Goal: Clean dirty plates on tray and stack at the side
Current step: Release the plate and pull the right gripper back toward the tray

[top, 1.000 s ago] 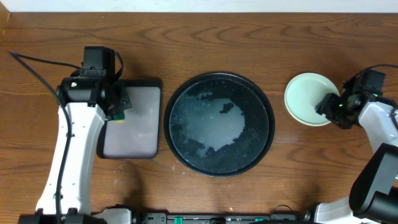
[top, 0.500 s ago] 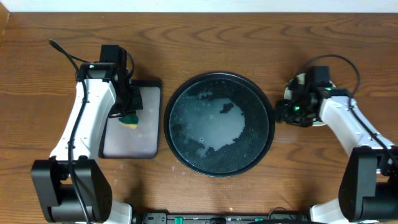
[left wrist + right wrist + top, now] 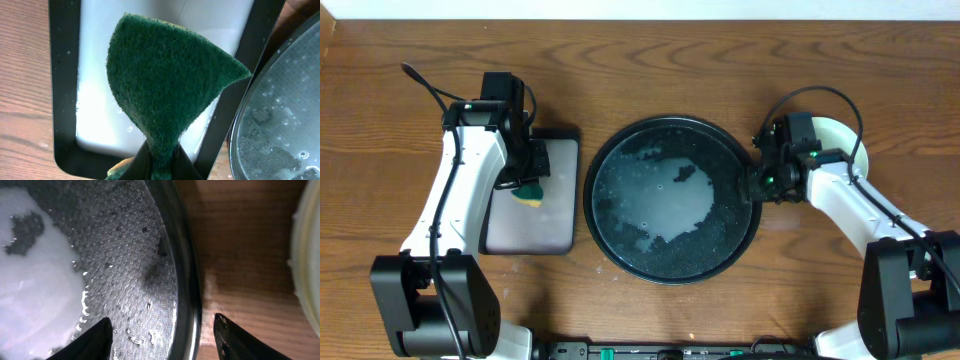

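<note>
Wood-grain table [image 3: 650, 60] fills the overhead view and carries everything else. Two white arms reach in from the near edge, the left arm [image 3: 450, 210] and the right arm [image 3: 860, 205], one to each side.

There are two trays. The round black tray [image 3: 705, 250] sits in the middle. It holds no plate, only a pale wet film [image 3: 665, 210] with droplets over its textured floor. Just beside it on the left, apart from it by a narrow strip of wood, lies the smaller rectangular tray [image 3: 525, 228], grey inside a black rim. The left arm crosses its left edge and hides part of it.

Of the plates, one pale round plate [image 3: 848, 140] shows, on the bare table to the right of the round tray and clear of it. The right arm and its black cable [image 3: 820, 95] cover its left half, so whether more plates lie under it cannot be told. The right wrist view catches only its pale edge [image 3: 307, 255].

The right gripper [image 3: 165, 340] hangs over the right rim of the round tray. Its jaws stand wide apart and empty, one finger [image 3: 92, 340] above the wet floor and the other above the wood outside.

One sponge [image 3: 165, 85] is present, green scouring face up, pinched and folded at its lower end by the tightly closed left gripper [image 3: 155, 167] above the rectangular tray.
</note>
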